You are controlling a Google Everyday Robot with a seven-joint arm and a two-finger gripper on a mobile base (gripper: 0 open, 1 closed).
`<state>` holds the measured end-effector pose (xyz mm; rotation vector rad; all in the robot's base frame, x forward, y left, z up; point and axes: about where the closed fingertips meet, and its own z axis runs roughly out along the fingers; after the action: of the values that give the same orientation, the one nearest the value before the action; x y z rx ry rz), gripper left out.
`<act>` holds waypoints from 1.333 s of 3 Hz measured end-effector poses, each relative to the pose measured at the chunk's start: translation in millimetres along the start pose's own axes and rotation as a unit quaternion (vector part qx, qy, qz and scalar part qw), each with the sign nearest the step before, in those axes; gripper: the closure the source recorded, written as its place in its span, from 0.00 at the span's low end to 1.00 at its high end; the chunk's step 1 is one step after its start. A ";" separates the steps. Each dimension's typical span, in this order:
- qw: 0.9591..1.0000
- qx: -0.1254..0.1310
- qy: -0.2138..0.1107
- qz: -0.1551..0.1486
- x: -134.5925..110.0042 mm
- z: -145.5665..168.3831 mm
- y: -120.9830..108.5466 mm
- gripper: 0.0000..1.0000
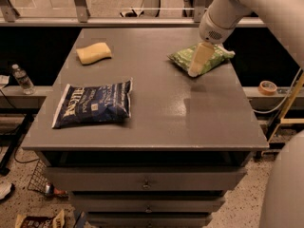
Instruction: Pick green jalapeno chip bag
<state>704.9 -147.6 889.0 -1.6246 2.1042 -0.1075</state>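
Jalapeno chip bag (180, 60) ×1, claw (194, 71) over it | blue bag (92, 103) ×1 | sponge (93, 52) ×1

Green jalapeno chip bag (181, 59): flat on the table (190, 122), far right area.
Small, crinkled, light green with darker green and white print. It lies slantwise near the table's far right corner, one end close to the right edge. The gripper (194, 71) is over the bag's middle, tip down at its near edge; contact cannot be confirmed.
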 end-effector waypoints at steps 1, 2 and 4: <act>1.000 -0.012 0.017 0.012 11.3 16.9 3.4 0.00; 0.999 -0.025 0.029 0.018 18.1 31.5 6.9 0.00; 0.998 -0.034 0.041 0.022 22.7 44.1 8.5 0.49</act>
<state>711.4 -156.4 839.9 -1.6387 2.2263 -0.0905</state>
